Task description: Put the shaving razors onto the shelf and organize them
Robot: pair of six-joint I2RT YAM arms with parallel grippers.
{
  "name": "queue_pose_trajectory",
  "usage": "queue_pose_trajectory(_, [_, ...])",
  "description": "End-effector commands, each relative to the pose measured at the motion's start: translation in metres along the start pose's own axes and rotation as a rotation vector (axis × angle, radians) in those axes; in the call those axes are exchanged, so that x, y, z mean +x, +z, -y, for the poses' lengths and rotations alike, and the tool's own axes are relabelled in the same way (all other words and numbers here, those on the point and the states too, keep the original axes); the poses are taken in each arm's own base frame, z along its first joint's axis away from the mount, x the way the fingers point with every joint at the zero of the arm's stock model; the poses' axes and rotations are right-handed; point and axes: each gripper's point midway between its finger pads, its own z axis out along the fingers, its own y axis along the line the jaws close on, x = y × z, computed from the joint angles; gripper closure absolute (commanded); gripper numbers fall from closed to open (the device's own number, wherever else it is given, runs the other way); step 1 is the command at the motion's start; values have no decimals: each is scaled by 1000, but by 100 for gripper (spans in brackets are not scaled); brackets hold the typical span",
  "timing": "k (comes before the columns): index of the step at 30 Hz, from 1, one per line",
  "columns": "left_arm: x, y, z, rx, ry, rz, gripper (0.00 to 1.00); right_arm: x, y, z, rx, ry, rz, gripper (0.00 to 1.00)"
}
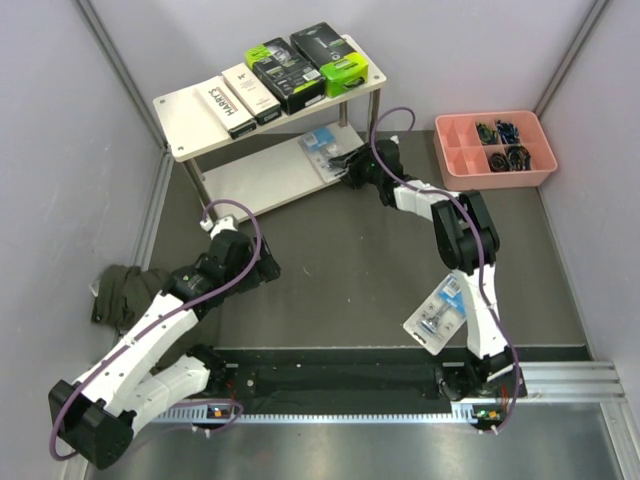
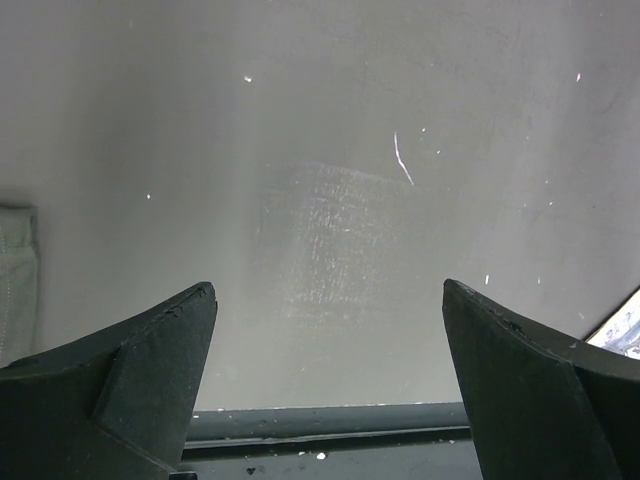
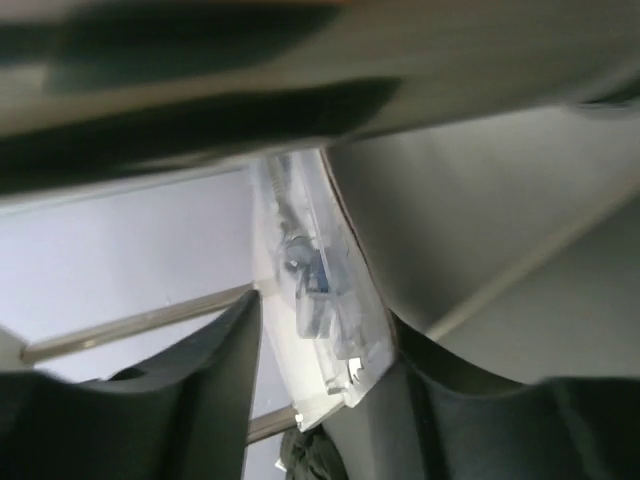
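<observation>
We record the two-tier shelf (image 1: 185,122) of pale boards on metal posts at the far left of the surface (image 1: 330,285). Its top board holds four flat packs side by side, each with its long axis across the board's depth. To the left lie two white Harry's boxes (image 1: 226,106) (image 1: 252,92). To the right lie two black and lime-green packs (image 1: 285,73) (image 1: 330,58), and the rightmost has its green part at the near end. On the lower board, at its right end, we list one blister pack (image 1: 320,145), flat, with its blue card toward the far side. The right end effector (image 1: 343,163) reaches in beside it. In the wrist view the fingers (image 3: 215,380) stand on either side of this pack, and we cannot tell whether they press it. A second blister pack (image 1: 437,312) lies on the surface beside the right arm, its long axis tilted from far right to near left. The left end effector (image 2: 328,290) hangs over bare surface with its jaws wide apart, gripping nothing. The pink compartment tray (image 1: 452,160) at far right holds small dark items (image 1: 505,143) in its right-hand compartments. A dark green cloth (image 1: 115,290) lies at the left.
</observation>
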Motion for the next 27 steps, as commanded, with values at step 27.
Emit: queue_pose_trajectory(27, [18, 6, 7, 50, -23, -76, 1, -7, -56, 13, 274, -195, -104, 12])
